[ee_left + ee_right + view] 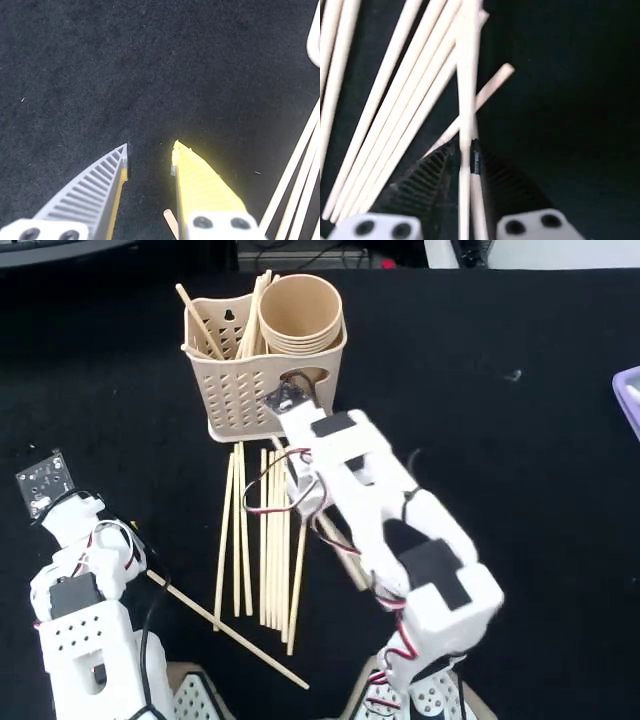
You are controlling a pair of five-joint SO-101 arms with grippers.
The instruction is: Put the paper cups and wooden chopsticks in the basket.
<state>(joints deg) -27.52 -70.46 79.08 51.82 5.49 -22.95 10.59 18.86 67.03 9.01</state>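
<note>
Wooden chopsticks [268,540] look only partly packed, since most of them lie loose on the black bench [500,440]. At the left, the left tool [150,150] hangs over bare bench with its jaws apart, holding nothing. Just to its right a stray chopstick [225,630] lies slantwise. Beside that, the loose row of several sticks lies side by side in front of the basket [235,390]. The basket stands at the far middle of the bench. A few packed chopsticks [200,325] lean in its left compartment, and a nested stack of paper cups [300,310] sits in its right one, so the cups seem done. The right tool [462,150] is low at the loose row, its jaws closed on one held chopstick [467,75]. The loose row, the stray chopstick and the held chopstick are yet to go in.
</note>
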